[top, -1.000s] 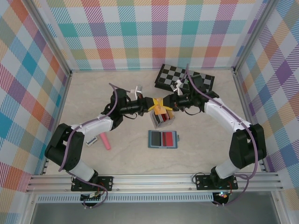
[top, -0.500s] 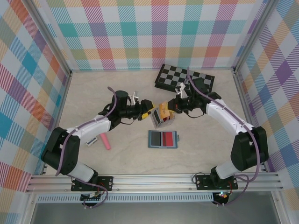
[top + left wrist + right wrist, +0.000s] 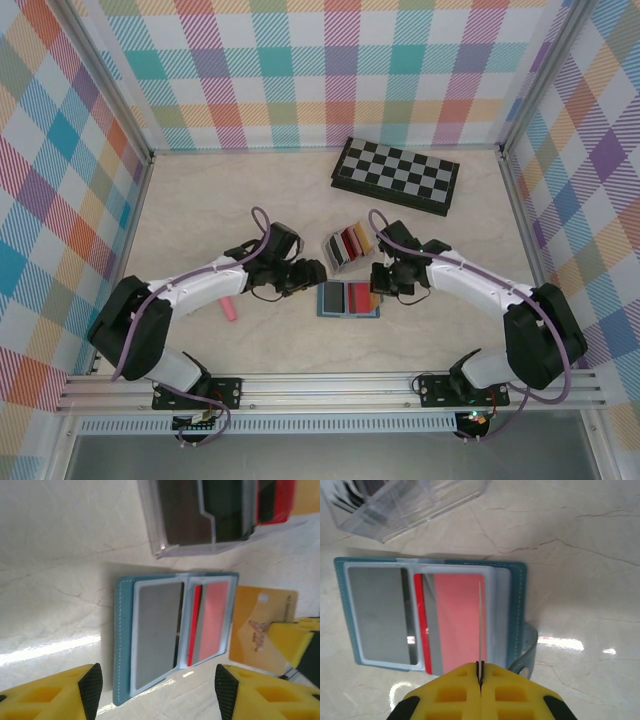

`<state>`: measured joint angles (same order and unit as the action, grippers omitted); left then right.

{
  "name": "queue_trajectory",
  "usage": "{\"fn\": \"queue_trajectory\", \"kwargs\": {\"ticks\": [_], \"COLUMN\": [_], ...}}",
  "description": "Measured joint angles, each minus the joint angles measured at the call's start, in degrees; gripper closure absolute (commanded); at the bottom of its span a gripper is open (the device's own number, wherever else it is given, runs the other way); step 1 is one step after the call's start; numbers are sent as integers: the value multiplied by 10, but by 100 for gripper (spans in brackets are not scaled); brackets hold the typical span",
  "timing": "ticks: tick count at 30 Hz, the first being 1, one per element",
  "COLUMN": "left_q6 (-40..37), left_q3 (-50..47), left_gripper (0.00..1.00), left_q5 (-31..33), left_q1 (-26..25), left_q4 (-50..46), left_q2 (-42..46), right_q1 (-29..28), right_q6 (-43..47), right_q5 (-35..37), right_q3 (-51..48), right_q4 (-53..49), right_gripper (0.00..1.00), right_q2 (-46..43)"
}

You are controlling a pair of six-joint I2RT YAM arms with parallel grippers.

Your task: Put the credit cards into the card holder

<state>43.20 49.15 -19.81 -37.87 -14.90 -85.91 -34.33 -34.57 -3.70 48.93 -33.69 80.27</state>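
Card holder [image 3: 348,298] lies open on the pale marble table [image 3: 200,200]. A clear rack [image 3: 348,245] stands just behind its far edge, with bare table in front. The right gripper [image 3: 481,672] is clenched on a yellow card [image 3: 260,625] at the holder's right edge. The left gripper [image 3: 156,690] hovers released by the holder's left edge. Plaid walls [image 3: 300,70] enclose the table.

Black-and-white arms [image 3: 195,288], purple cables [image 3: 264,213], yellow fingers [image 3: 447,697]
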Motion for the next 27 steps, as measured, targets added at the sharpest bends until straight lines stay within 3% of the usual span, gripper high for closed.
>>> {"fn": "queue_trajectory", "kwargs": {"ticks": [10,20,27], "left_q6": [-5,-9,-9], "left_q3": [-1,-1,-1], "left_gripper": [41,56,73], "left_q5": [0,-5,-6], "left_q1": [-10,-22,-26], "left_q4": [10,26,37], "left_q2": [-59,-97,-109], "right_q1": [0,-2,-2], "right_q6": [-6,-6,-13], "right_q5": [19,24,13], "right_q3": [-20,-36,-40], "right_q4": [28,45,61], "right_gripper": [95,95,94], "right_q2": [-1,-2,-2]}}
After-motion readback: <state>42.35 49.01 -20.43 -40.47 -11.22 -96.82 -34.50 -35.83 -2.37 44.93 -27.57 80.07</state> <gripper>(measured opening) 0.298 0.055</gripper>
